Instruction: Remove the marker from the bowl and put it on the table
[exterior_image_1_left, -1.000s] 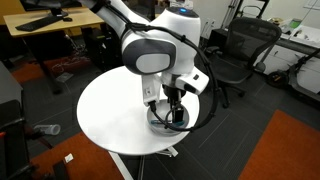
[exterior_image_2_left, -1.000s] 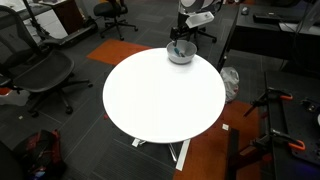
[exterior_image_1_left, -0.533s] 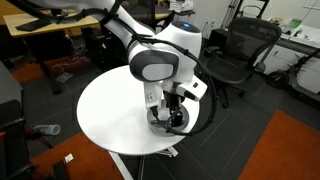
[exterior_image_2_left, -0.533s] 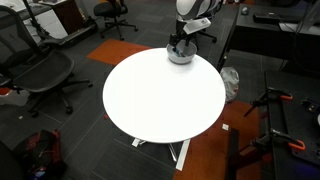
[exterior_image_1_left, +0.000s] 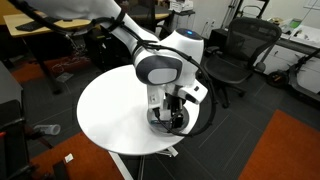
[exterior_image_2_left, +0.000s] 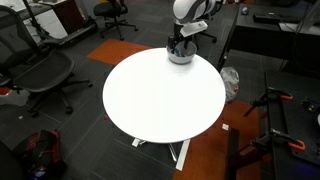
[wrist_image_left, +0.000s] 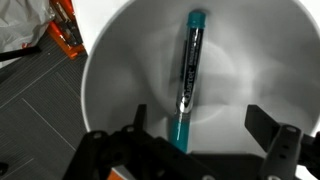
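Note:
The teal-blue marker (wrist_image_left: 187, 75) lies inside the white bowl (wrist_image_left: 110, 70), running from the far side toward my wrist. My gripper (wrist_image_left: 200, 130) is open, its two dark fingers hanging just above the bowl's inside, with the marker's near end between them but closer to one finger. In both exterior views the bowl (exterior_image_1_left: 165, 122) (exterior_image_2_left: 180, 56) sits near the edge of the round white table (exterior_image_1_left: 110, 110) (exterior_image_2_left: 160, 95), and the gripper (exterior_image_1_left: 170, 108) (exterior_image_2_left: 180, 42) reaches down into it. The marker is partly hidden in the exterior views.
Black office chairs (exterior_image_1_left: 245, 50) (exterior_image_2_left: 35, 65) stand around the table. Wooden desks (exterior_image_1_left: 50, 20) lie behind it. An orange carpet patch (exterior_image_1_left: 285, 150) and grey floor surround the pedestal. Orange and black things show beside the bowl in the wrist view.
The arm has lowered a little, bringing the gripper further down into the bowl. The bowl has not moved.

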